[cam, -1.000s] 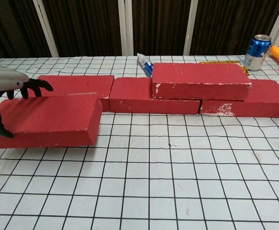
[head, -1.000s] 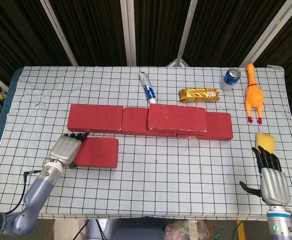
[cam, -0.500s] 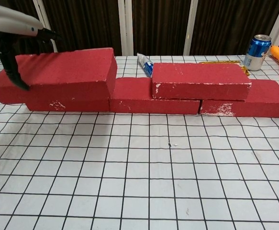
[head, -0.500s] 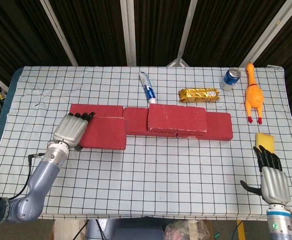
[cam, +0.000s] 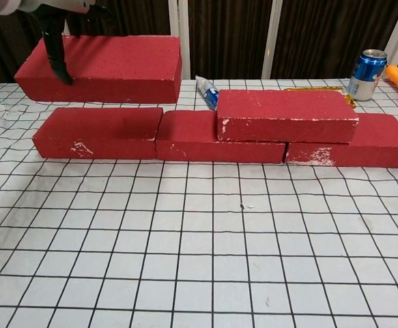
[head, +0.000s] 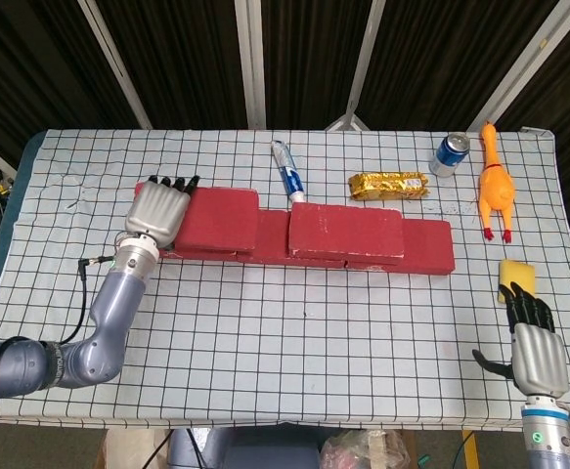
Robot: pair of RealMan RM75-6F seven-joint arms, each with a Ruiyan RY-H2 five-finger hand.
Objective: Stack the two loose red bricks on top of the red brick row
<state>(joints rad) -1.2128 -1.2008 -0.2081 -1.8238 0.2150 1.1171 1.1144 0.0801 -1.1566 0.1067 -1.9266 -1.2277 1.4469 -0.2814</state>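
The left hand's dark fingertips [head: 171,183] hook over the far edge of a loose red brick [head: 216,217], and in the chest view a thumb [cam: 54,48] presses down its near face, so the fingers are clamped on the brick from both sides; the left hand [head: 156,214] itself is a silver-backed shell, palm down over the brick's left end, with a grey forearm running back toward the table's near left edge; the held brick hangs level in the air above the left end of the red brick row [cam: 158,134], apart from it in the chest view, with its shadow falling on the leftmost brick below.

The right hand [head: 536,348] is held in the air at the table's near right corner, its black fingers [head: 529,311] pointing away from the robot and lying fairly straight and close side by side, with nothing in them and the thumb sticking out to the side; a yellow sponge [head: 517,276] sits just beyond the fingertips.

The second red brick [cam: 286,115] already lies flat on top of the row, bridging its middle and right bricks; all the bricks are matte, grainy blocks with white scuffs along their edges; the checked tablecloth [head: 314,332] is white with a black grid.
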